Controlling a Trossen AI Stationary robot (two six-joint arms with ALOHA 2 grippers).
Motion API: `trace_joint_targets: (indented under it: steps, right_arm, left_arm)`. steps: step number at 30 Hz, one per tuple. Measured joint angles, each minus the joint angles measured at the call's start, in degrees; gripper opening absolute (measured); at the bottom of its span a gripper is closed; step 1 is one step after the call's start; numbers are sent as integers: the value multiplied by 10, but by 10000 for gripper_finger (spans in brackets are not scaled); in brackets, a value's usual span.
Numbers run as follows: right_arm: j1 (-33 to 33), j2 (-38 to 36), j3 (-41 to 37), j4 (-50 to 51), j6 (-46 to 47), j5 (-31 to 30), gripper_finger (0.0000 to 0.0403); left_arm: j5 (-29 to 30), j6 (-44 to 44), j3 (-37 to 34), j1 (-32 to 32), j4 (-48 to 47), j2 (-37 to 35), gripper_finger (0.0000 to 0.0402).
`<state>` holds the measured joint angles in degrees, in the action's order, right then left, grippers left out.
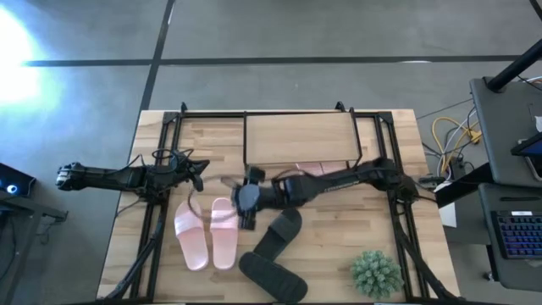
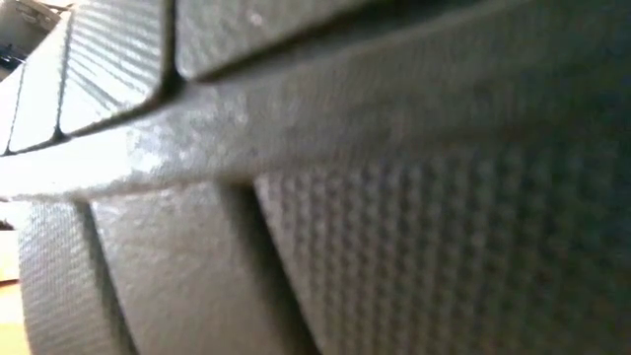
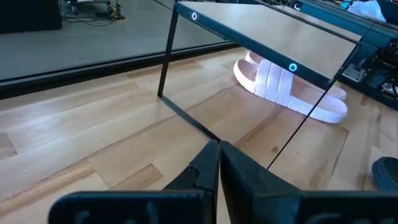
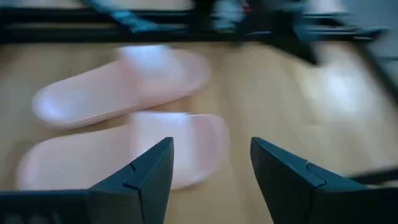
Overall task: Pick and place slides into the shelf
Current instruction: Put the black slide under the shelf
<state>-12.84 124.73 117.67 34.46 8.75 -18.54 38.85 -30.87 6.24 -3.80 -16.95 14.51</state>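
Two light pink slides (image 1: 207, 235) lie side by side on the table's near left part; the right wrist view shows them as blurred pink slides (image 4: 124, 118). My right gripper (image 1: 241, 203) reaches across from the right and hovers open (image 4: 211, 165) just right of the pair, touching nothing. Another pink pair (image 3: 289, 93) rests on the tabletop under the shelf (image 1: 301, 137). Two black slides (image 1: 278, 254) lie near the middle front; one black slide (image 2: 394, 197) fills the low view. My left gripper (image 1: 196, 174) waits shut (image 3: 219, 152) left of the shelf.
A spiky green plant (image 1: 375, 273) stands at the near right corner. The shelf's thin black legs (image 3: 166, 59) stand in front of my left gripper. Black frame rails (image 1: 161, 220) run along the table's left and right sides.
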Motion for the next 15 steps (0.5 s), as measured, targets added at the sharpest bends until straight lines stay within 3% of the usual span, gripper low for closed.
trace_joint_targets:
  steps: [6, 15]
  right_arm:
    - [-35, 29, 3, -13, -9, 12, 206]
    - [-37, 33, 2, -10, 155, 5, 206]
  left_arm:
    - [-1, 0, 0, 0, 0, 0, 0]
    - [-1, 0, 0, 0, 1, 0, 0]
